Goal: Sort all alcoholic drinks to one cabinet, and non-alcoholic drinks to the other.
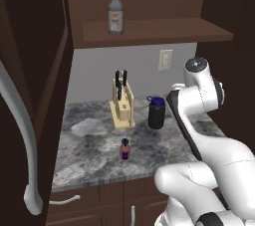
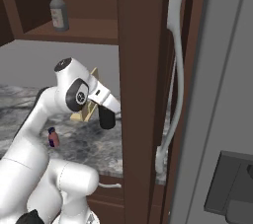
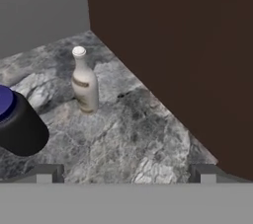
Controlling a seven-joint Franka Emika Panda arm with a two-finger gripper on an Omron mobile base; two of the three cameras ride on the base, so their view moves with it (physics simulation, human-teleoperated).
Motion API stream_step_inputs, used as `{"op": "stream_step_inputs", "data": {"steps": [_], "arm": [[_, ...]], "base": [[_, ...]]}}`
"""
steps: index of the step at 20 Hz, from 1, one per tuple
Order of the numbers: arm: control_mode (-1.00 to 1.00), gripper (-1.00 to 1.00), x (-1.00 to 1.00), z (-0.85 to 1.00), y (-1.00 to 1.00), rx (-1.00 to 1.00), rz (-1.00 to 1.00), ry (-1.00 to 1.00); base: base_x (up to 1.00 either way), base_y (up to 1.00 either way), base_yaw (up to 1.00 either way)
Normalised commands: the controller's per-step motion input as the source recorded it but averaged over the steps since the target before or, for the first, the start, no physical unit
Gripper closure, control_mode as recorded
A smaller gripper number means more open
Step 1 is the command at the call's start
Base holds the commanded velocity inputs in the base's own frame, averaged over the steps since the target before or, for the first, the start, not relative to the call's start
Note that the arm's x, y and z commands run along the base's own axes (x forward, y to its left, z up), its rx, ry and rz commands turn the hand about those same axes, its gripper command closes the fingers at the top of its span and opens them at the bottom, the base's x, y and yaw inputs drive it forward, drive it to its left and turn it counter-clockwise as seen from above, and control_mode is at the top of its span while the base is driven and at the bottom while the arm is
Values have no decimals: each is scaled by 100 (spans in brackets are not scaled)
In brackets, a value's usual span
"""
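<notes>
Fingers [image 3: 44, 173] spread wide over counter [image 3: 128, 134], cream bottle [image 3: 84, 82] upright ahead, untouched

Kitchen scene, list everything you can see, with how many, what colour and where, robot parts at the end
Glass bottle: one, clear grey, red cap, upright on the cabinet shelf.
Cream bottle: one, upright on the counter, apart from the black bottle.
Black bottle: one, blue lid, on the counter right of the knife block.
Red bottle: one, small, dark cap, near the counter's front.
Knife block: one, pale wood, dark handles.
Cabinet door: dark brown, open, curved grey handle.
Wall outlet: one, pale.
Gripper: open, holding nothing, above the counter.
</notes>
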Motion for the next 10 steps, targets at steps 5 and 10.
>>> {"op": "stream_step_inputs", "data": {"steps": [5,10], "arm": [[-100,-100,26,-23,-13,0,13,0],[-100,-100,28,-25,-11,0,12,0]], "base": [[0,0,0],[0,0,0]]}}
